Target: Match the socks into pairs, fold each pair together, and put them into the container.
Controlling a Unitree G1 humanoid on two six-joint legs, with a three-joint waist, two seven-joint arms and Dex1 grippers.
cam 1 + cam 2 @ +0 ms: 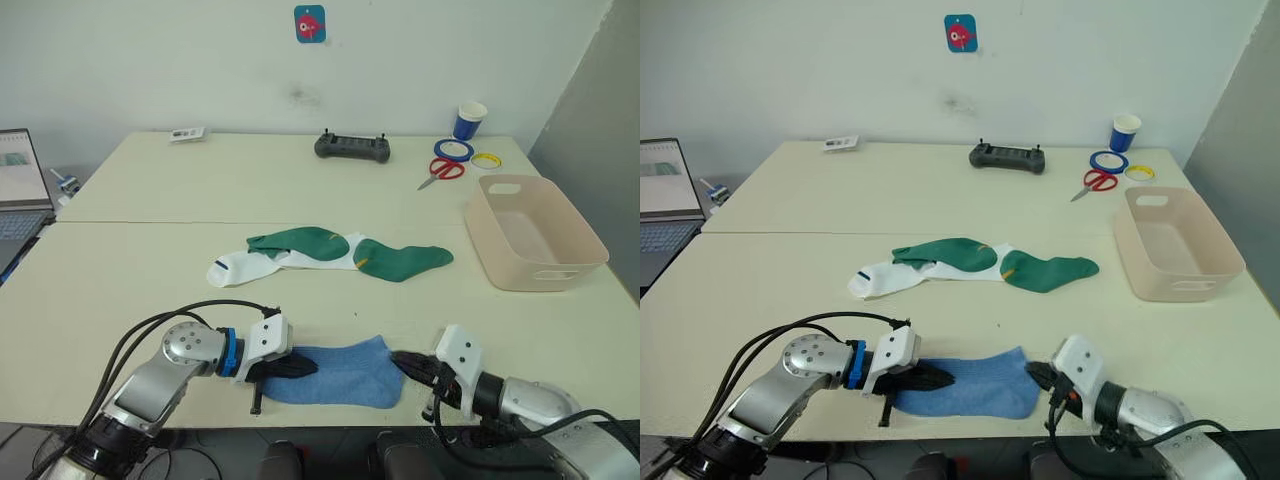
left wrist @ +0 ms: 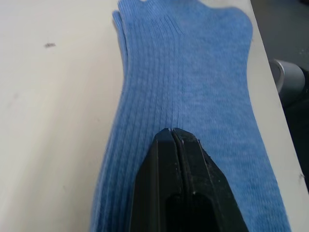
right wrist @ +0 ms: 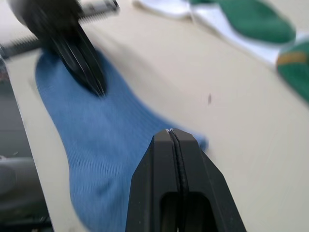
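Bench (image 1: 150,270): blue pair (image 1: 340,377) flat at the near edge; container (image 1: 533,232) well apart, far right.
Left gripper (image 1: 298,366): clenched, tips pressing the pair's left end.
Right gripper (image 1: 400,360): clenched at the right end — nothing grasped.
Fold: pin one end, lift the other across — keep edges aligned.

Soft, even light fills my view; my arms cast only faint shadows on the worktop (image 1: 150,270). My right wrist view is smeared: the green socks (image 3: 256,21) and my left hand (image 3: 99,89) blur.
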